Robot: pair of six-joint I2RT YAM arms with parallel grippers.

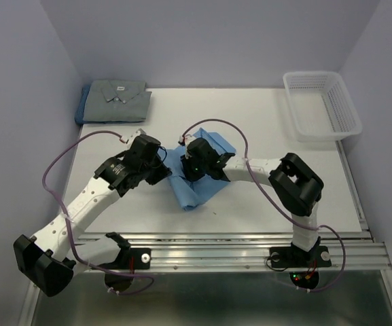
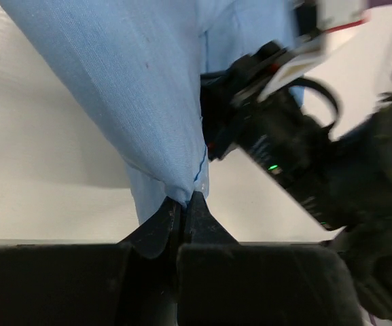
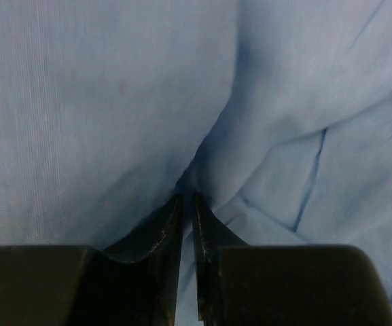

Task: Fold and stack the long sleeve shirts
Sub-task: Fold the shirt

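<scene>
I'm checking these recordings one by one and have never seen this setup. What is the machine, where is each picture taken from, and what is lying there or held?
Two robot arms are bolted at the near edge of a table, each ending in a two-finger gripper. One picture looks down from above and behind them. The other two come from a camera on each wrist, looking along its fingers. A light blue shirt lies bunched in the middle. At the far left corner a folded grey shirt rests on a darker blue shirt. A white mesh basket sits far right. The left gripper and right gripper each pinch the light blue shirt.
</scene>
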